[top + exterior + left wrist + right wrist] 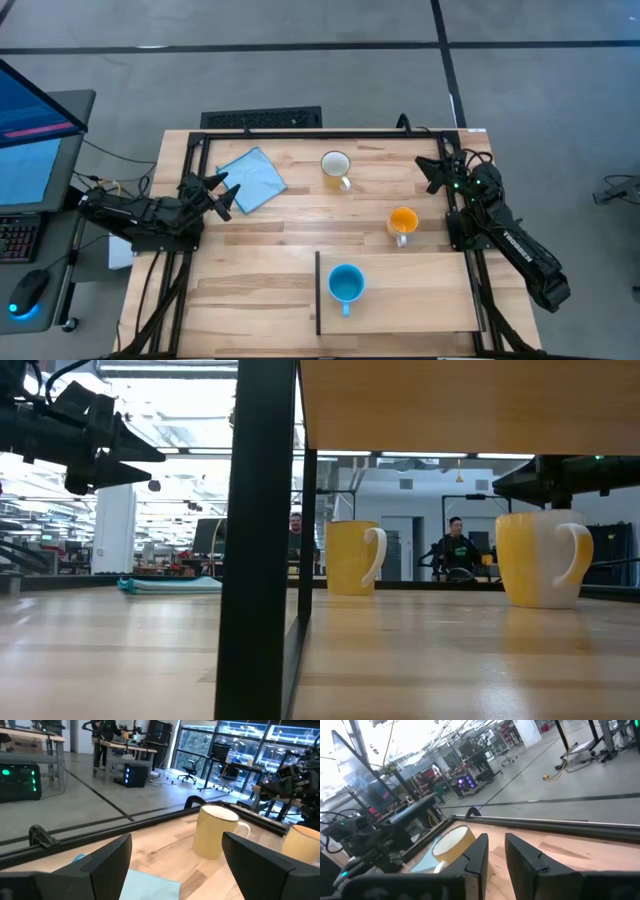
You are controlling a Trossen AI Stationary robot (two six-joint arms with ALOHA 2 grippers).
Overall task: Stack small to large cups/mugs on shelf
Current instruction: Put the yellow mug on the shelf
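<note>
The white mug [336, 167] stands upright on the table toward the far edge, and the orange mug [402, 222] stands right of centre. The light-blue mug [346, 285] stands on the shelf [420, 300], a light-wood board at the near right. In the low view the shelf board [460, 405] shows overhead, with the white mug [350, 557] and the orange mug [540, 558] beyond it. My left gripper [222, 192] is wide open and empty at the left, over the blue cloth's edge. My right gripper [432, 168] is open by a narrow gap and empty at the far right.
A blue cloth [250, 178] lies flat at the far left, beside my left gripper. A dark upright post [260, 540] carries the shelf's left edge. Dark frame rails [330, 131] run along the table's far edge and sides. People show in the room beyond the table.
</note>
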